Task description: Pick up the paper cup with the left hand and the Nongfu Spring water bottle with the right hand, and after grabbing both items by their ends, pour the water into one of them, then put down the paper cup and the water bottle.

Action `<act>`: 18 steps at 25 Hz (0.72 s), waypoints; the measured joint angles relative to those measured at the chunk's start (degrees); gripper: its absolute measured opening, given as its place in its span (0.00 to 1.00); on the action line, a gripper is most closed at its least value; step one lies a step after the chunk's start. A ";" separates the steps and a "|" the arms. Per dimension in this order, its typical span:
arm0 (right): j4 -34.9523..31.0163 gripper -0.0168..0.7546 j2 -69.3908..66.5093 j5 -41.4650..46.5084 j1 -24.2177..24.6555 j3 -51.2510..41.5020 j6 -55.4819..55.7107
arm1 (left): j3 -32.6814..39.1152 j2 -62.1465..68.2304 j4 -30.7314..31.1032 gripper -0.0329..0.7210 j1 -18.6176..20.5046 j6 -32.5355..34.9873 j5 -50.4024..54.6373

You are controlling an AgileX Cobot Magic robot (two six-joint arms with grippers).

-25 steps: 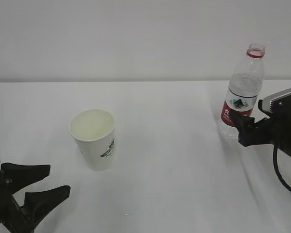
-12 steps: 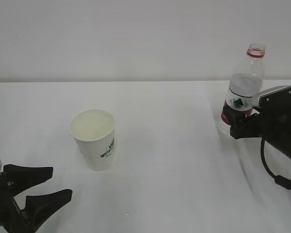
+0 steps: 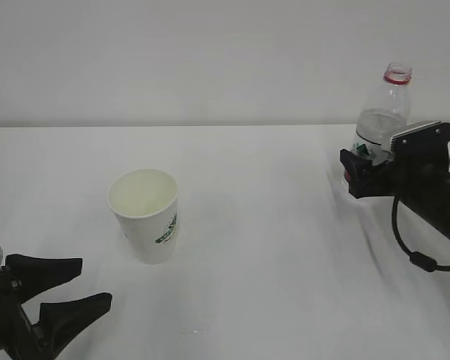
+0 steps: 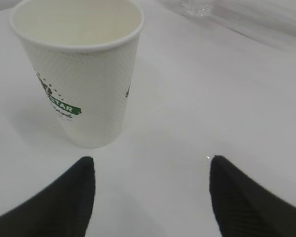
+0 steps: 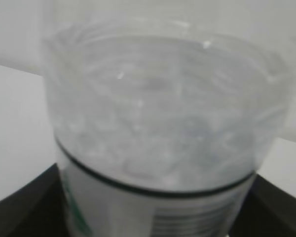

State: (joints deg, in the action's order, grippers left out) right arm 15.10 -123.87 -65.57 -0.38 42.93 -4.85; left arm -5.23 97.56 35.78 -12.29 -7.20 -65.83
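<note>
The white paper cup with green lettering stands upright at left centre; in the left wrist view the paper cup is just ahead of the fingers and its cream inside looks dry. My left gripper is open near the front left corner, apart from the cup. The Nongfu Spring water bottle stands uncapped at the far right, with clear water inside. My right gripper is open, its fingers on either side of the labelled part. In the right wrist view the bottle fills the space between the fingers.
The white table runs back to a pale wall. A black cable loops under the right arm. A faint small mark lies on the table near the front.
My right gripper has moved back from beside the bottle until its fingers straddle the label. The left gripper and the cup have hardly moved.
</note>
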 joint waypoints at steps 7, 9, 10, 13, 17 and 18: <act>0.24 0.71 -0.09 0.00 0.00 0.40 0.27 | 0.00 0.00 0.00 0.74 0.00 0.00 0.00; 0.69 0.69 -0.09 0.00 0.00 0.54 0.27 | 0.00 0.00 0.00 0.74 0.00 0.00 0.00; 0.95 0.69 -0.09 0.00 0.00 0.53 0.27 | 0.00 0.00 0.00 0.74 0.00 0.00 0.00; 1.35 0.68 -0.09 0.00 0.00 0.67 0.27 | 0.00 0.00 0.00 0.74 0.00 0.00 0.00; 2.25 0.68 1.22 1.96 0.00 0.67 0.27 | 0.00 0.00 0.00 0.74 0.00 0.23 0.00; 2.52 0.68 2.01 2.88 0.00 0.67 0.27 | 0.00 0.00 0.00 0.74 0.00 0.53 0.00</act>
State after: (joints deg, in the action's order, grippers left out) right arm 17.62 -121.87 -62.69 -0.38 43.60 -4.58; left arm -5.23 97.56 35.78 -12.29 -6.67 -65.83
